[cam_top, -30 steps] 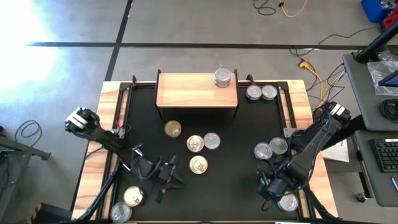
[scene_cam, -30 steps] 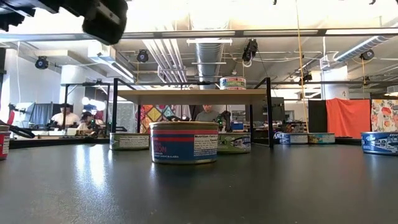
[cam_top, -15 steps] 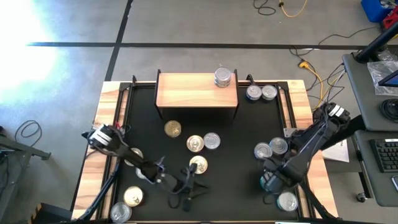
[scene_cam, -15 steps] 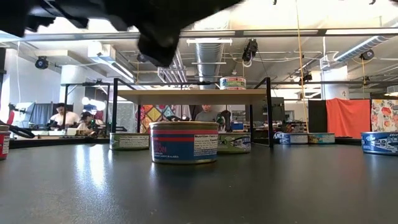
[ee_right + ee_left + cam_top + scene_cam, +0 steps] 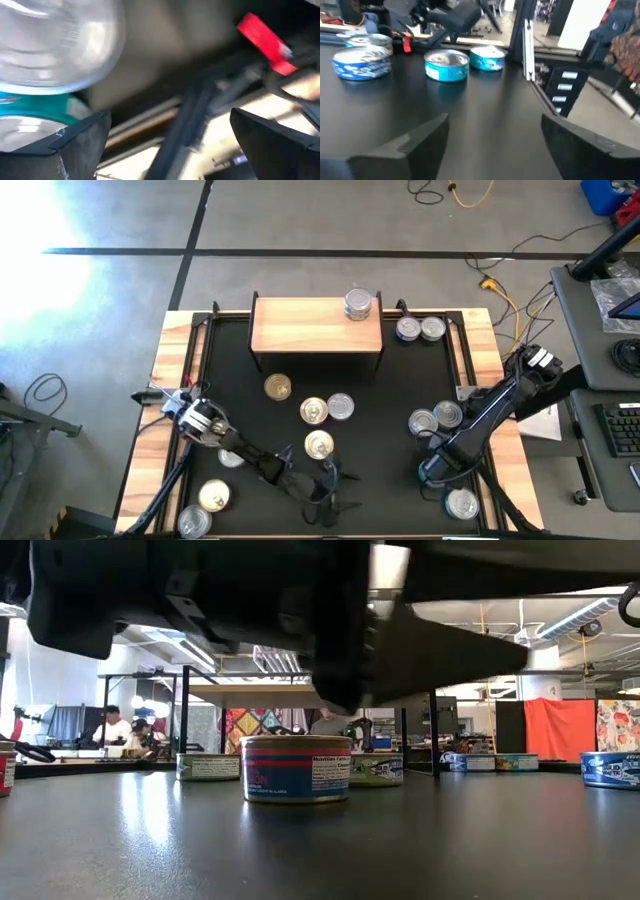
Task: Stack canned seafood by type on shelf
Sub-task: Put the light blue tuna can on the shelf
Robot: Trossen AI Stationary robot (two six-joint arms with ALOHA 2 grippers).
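Left gripper (image 5: 330, 485): jaws wide, empty, low over table (image 5: 390, 480), 6 o'clock of gold-lidded can (image 5: 318, 444). Right gripper (image 5: 432, 472): jaws wide, empty, 11 o'clock of silver can (image 5: 462, 504). Shelf (image 5: 315, 325): 12 o'clock, bearing can stack (image 5: 358, 304).

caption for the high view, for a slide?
Left gripper open beside a gold-lidded can; one can stack on the shelf.

Robotics lab or workshop, bare concrete floor (image 5: 300, 220) marked with dark tape lines, loose cables (image 5: 455, 192), exposed ceiling ducts (image 5: 270, 640), people (image 5: 112, 726) seated at distant benches, keyboard (image 5: 622, 430) on a side desk.
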